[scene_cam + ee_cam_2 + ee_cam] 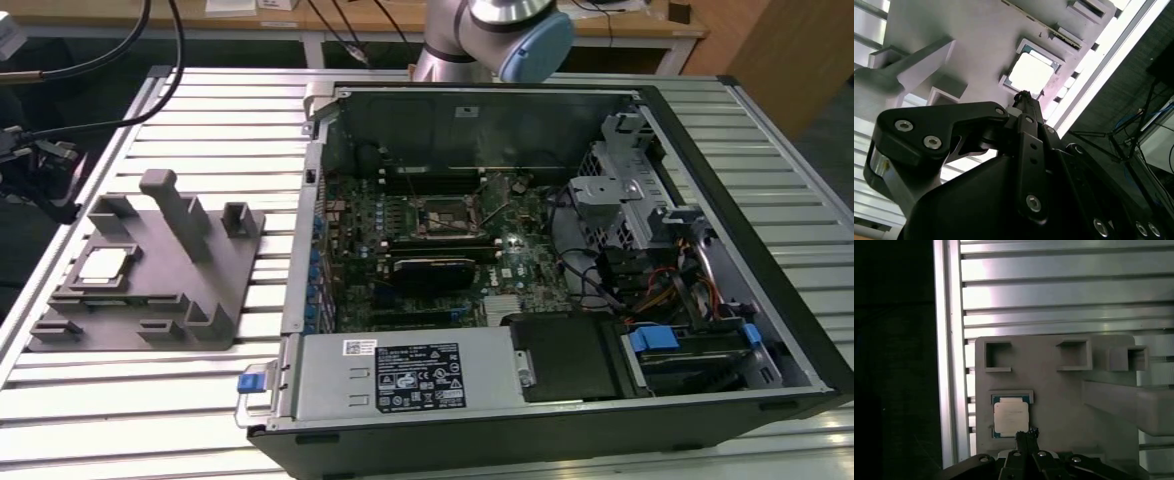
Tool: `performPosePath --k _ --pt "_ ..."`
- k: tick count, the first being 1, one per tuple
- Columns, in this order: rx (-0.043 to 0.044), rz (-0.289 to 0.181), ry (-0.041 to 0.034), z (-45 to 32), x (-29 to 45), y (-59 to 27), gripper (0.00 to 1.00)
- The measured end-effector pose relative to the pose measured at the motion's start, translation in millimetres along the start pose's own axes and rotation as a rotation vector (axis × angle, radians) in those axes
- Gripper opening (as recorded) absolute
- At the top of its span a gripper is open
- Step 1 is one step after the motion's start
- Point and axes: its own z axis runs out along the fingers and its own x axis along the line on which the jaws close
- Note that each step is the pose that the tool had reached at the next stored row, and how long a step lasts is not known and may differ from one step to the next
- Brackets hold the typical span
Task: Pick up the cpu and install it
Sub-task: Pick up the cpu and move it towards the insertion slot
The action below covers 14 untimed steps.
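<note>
The cpu (104,265) lies flat in a recess of the grey fixture (220,270). The fixture stands on the slatted surface (134,400), at the exterior view's left of the open computer case (534,110). In the first wrist view the tool (1027,433) points at the cpu's edge, jaws closed together and gripping nothing. There is no contact.

Slatted silver metal table (134,400). In the exterior view, a grey fixture (147,270) sits directly on it at 9 o'clock. An open black computer case (747,215) lies on its side from centre to 3 o'clock, near the fixture and not touching it.
</note>
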Motion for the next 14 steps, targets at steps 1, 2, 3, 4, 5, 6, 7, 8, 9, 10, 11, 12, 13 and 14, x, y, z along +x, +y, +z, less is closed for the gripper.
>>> performPosePath --k 1,2,3,4,5,6,7,8,9,10,11,12,13,14 --pt "-0.0001 0.0 -0.0001 1.8 1.0 -0.2 0.11" --pt "-0.0001 0.0 -0.0002 3.6 2.0 -0.4 0.11" --pt "0.0 0.0 0.0 5.3 3.2 -0.7 0.11" --pt "0.0 0.0 0.0 7.0 4.3 -0.9 0.11" --pt "0.0 0.0 -0.0001 8.9 5.5 -1.1 0.11" --pt "-0.0001 0.0 0.0 10.6 6.5 -1.2 0.11" --pt "-0.0001 0.0 -0.0001 12.4 7.5 -1.4 0.11" --pt "0.0 0.0 0.0 14.3 8.7 -1.6 0.11" --pt "0.0001 0.0 0.0001 15.9 9.7 -1.7 0.11" --pt "0.0 0.0 0.0001 17.7 10.8 -1.9 0.11" --pt "0.0 0.0 -0.0001 19.6 11.7 -2.0 0.11" --pt "-0.0001 0.0 -0.0001 21.3 12.5 -2.2 0.11" --pt "0.0 0.0 -0.0001 23.1 13.1 -2.4 0.11" --pt "0.0 0.0 0.0 25.1 13.4 -2.5 0.11"
